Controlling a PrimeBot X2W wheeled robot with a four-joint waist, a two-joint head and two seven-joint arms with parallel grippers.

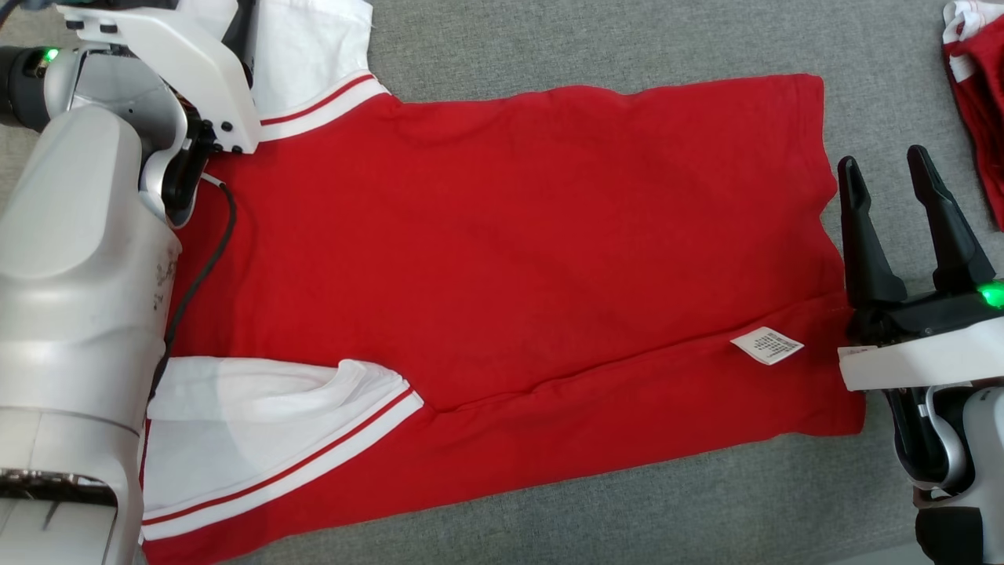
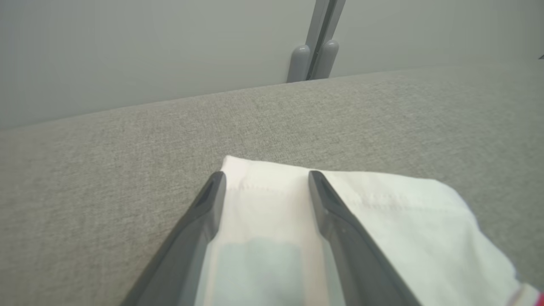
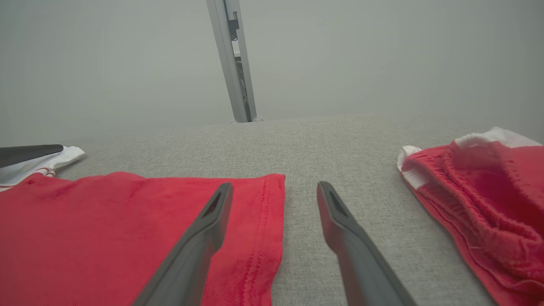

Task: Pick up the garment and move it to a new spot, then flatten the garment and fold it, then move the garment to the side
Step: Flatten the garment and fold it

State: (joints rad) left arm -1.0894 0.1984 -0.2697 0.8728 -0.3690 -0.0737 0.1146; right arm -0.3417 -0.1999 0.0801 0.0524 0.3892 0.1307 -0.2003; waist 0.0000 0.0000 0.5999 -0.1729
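Fingers [image 3: 199, 246] of both grippers stood spread and empty: left gripper [image 2: 265, 178] over the white sleeve [image 2: 382, 212], right gripper [image 1: 882, 157] straddling the hem [image 3: 272, 221]. The red garment [image 1: 510, 259] lay flat on the grey cloth surface [image 1: 627, 39].

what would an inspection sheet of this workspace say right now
surface: grey fabric surface, flat
job's things: red garment spread out, white sleeves towards the robot's left; near edge looks folded over, care label showing
clutter: second red garment bunched at the far right, apart from the first
end effectors: left end effector open over a white sleeve, contact unclear; right end effector open at the hem, holding nothing
cables: black cable beside the left arm, over the red garment
surroundings: pale wall, grey post
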